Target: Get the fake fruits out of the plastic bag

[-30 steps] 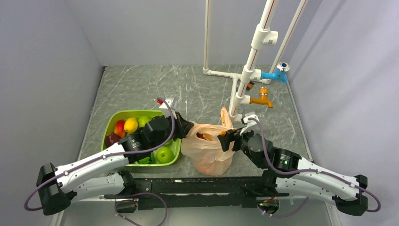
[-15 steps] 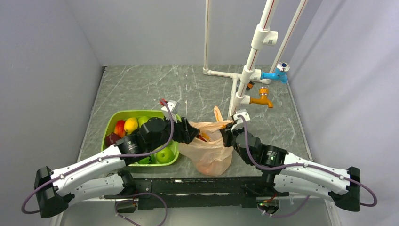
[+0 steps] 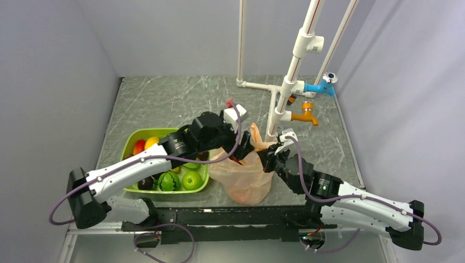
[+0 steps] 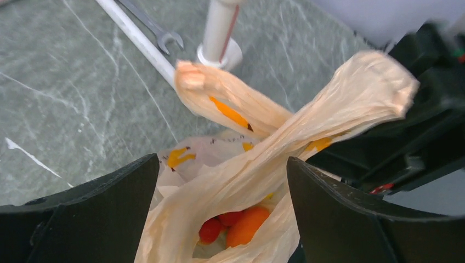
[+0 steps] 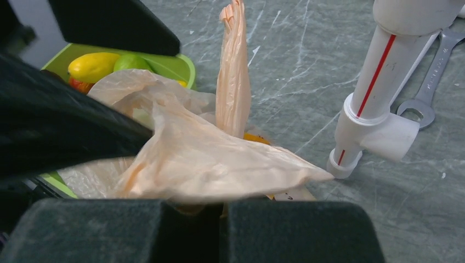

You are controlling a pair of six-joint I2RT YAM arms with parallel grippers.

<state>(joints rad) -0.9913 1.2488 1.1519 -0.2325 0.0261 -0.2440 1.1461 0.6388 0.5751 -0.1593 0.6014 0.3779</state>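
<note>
Fake fruits (image 4: pixel 241 226) half-hidden inside plastic bag (image 4: pixel 329 115)

Left tool (image 4: pixel 222 181) spread wide over plastic bag (image 4: pixel 307 126), red and orange fake fruits (image 4: pixel 236 227) inside, wrench (image 4: pixel 153 24) beyond.

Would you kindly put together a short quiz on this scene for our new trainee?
1. True or false: the left gripper is shut on the plastic bag.
2. The right gripper is: A, open above the bag; B, shut on the bag's plastic; C, out of every view.
3. Fill in: in the left wrist view, the fake fruits seen through the bag's mouth are ___ and ___.
Key: 1, false: its jaws stand wide apart, one on either side of the bag. 2, B. 3, red and orange.
</note>
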